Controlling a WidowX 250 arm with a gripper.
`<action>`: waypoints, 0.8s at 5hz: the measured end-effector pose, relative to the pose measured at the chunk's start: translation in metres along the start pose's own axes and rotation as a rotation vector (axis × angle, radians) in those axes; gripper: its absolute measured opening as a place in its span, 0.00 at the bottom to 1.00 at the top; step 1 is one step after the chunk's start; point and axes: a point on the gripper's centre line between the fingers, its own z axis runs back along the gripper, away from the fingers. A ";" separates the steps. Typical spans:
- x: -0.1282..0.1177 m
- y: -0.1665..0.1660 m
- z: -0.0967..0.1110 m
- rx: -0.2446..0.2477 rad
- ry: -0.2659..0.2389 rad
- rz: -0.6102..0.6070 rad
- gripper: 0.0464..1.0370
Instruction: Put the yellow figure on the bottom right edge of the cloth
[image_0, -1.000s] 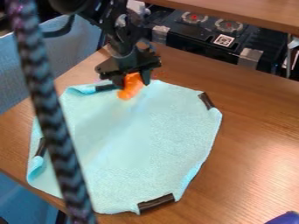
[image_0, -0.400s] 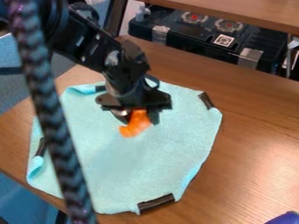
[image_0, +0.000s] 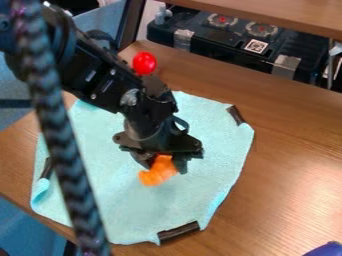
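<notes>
One orange figure (image_0: 155, 177) is held by the gripper (image_0: 163, 166) over the cloth (image_0: 130, 207), with red ball (image_0: 144, 63) beyond its twelve o'clock edge.

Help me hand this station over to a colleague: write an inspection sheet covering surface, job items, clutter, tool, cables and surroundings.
Surface: wooden table, visible grain.
Job's things: orange figure, held over the light-blue cloth, not at its bottom right edge; black strips on the cloth's edges, lower left edge curled.
Clutter: red ball beside the arm; dark blue item, cut off at the bottom right corner.
Tool: closed on the figure.
Cables: braided cord crosses the view's left side, in front of the cloth.
Surroundings: black case with a square code label, behind the table.
</notes>
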 end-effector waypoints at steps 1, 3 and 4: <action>-0.016 0.000 -0.001 -0.012 0.043 -0.037 0.60; -0.029 0.003 0.000 -0.017 0.070 -0.100 0.94; -0.027 0.003 0.002 -0.006 0.093 -0.092 0.96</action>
